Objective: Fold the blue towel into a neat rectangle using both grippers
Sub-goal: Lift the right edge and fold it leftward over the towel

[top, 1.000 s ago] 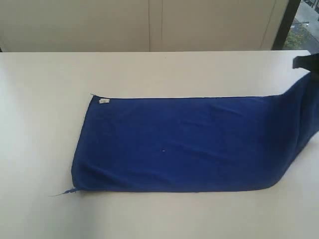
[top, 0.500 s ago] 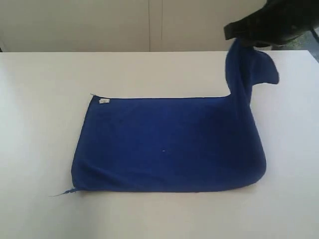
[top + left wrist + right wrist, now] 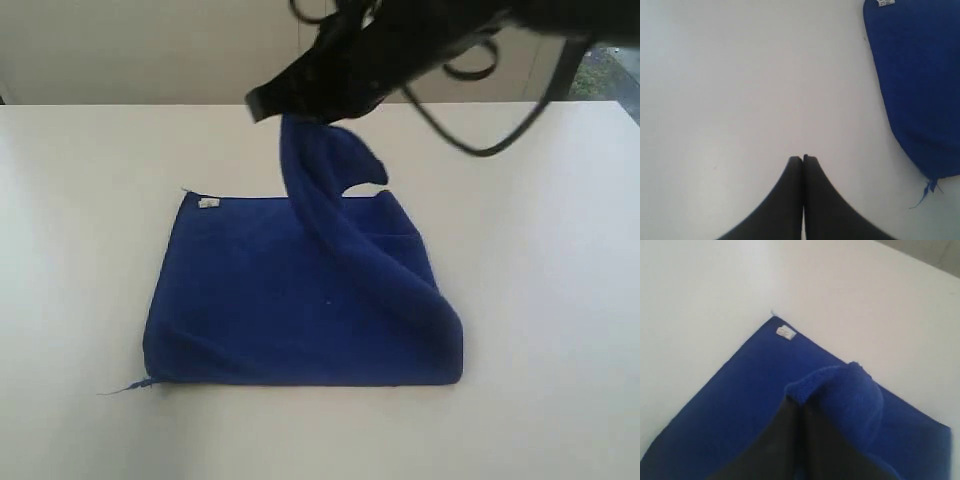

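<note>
The blue towel [image 3: 270, 300] lies on the white table with its right part lifted and carried over the flat left part. My right gripper [image 3: 272, 105] is shut on the towel's raised end, high above the cloth; in the right wrist view the pinched cloth [image 3: 850, 390] bunches over the closed jaws of that gripper [image 3: 801, 401]. A small white tag [image 3: 208, 203] sits at the towel's far left corner, and a loose thread [image 3: 125, 388] trails from the near left corner. My left gripper [image 3: 803, 159] is shut and empty over bare table, beside the towel's edge [image 3: 920, 90]; it is out of the exterior view.
The white table [image 3: 90, 160] stretches wide on all sides of the towel. A pale wall [image 3: 150, 50] runs behind the far edge. Black cables [image 3: 480, 100] loop under my right arm above the table's far right part.
My right gripper has swept from the far right to above the towel's middle-left, dragging the lifted end with it. The towel's footprint on the table has shortened from the right. The left part has not moved.
</note>
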Motion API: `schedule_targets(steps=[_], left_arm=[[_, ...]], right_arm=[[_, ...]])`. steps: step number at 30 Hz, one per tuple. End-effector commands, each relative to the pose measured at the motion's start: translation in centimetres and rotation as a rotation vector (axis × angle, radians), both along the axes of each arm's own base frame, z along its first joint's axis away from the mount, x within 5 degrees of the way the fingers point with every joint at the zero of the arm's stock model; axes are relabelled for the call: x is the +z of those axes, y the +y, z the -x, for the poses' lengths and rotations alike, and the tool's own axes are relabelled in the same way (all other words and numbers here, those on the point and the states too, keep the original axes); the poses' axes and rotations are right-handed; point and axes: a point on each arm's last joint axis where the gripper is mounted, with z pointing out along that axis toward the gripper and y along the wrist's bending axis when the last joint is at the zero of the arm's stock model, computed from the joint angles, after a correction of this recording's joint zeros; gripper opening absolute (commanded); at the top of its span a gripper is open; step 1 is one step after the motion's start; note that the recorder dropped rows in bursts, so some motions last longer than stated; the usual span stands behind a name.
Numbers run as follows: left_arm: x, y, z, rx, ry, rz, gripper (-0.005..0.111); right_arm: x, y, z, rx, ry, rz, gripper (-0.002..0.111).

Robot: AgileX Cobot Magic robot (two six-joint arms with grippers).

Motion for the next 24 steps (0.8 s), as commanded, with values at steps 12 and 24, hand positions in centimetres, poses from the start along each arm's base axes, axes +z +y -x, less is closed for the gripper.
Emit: schedule_targets(steps=[12,24], left_arm=[[-0.1,0.0,0.2,0.007,0.004,0.014,0.0],[-0.1,0.0,0.2,0.007,0.004,0.014,0.0]], right_arm=[[-14.9,13.9,-3.9,0.143,0.088,0.011,0.0],[-16.1,14.3,-4.1,0.133,0.115,-0.001,0.019]])
